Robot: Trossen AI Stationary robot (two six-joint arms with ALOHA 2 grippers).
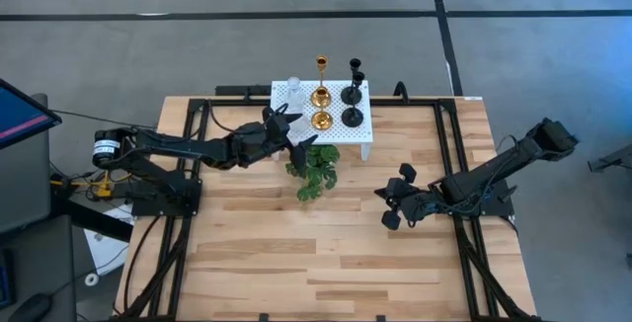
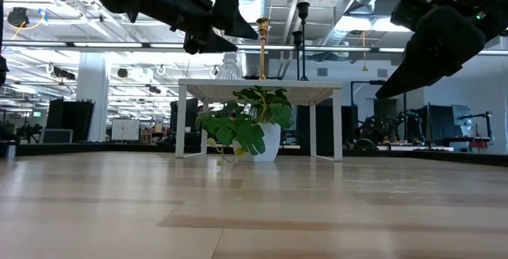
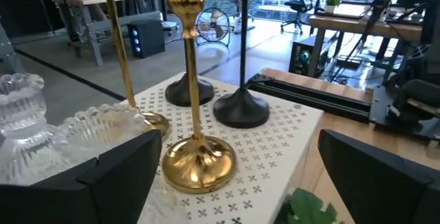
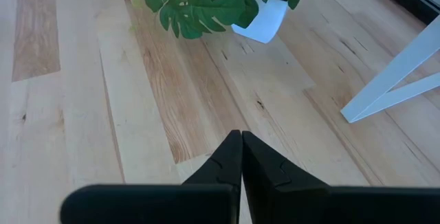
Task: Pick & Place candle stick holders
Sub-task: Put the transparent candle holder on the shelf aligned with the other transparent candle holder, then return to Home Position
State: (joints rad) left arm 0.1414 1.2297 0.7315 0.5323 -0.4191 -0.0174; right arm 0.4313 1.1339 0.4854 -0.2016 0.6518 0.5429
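Six candle stick holders stand by their round bases on a white perforated stand [image 1: 360,136]. Two are gold [image 1: 321,95] [image 1: 321,120], two black [image 1: 354,92] [image 1: 353,117], and two clear glass [image 1: 293,92]. My left gripper [image 1: 296,130] is open at the stand's near left corner, level with the holders. In the left wrist view the nearer gold holder [image 3: 196,161] stands just ahead of my left gripper [image 3: 247,183], close to one finger [image 3: 124,172]. The other gold holder [image 3: 152,122], the black ones [image 3: 240,108] and the glass ones [image 3: 41,124] stand around it. My right gripper [image 1: 381,196] is shut and empty above the table's right half.
A green leafy plant in a white pot [image 1: 314,169] stands on the table just in front of the stand, below my left gripper; it also shows in the low view [image 2: 246,124] and the right wrist view [image 4: 206,1]. Bare wood table [image 1: 296,253] lies toward the near edge.
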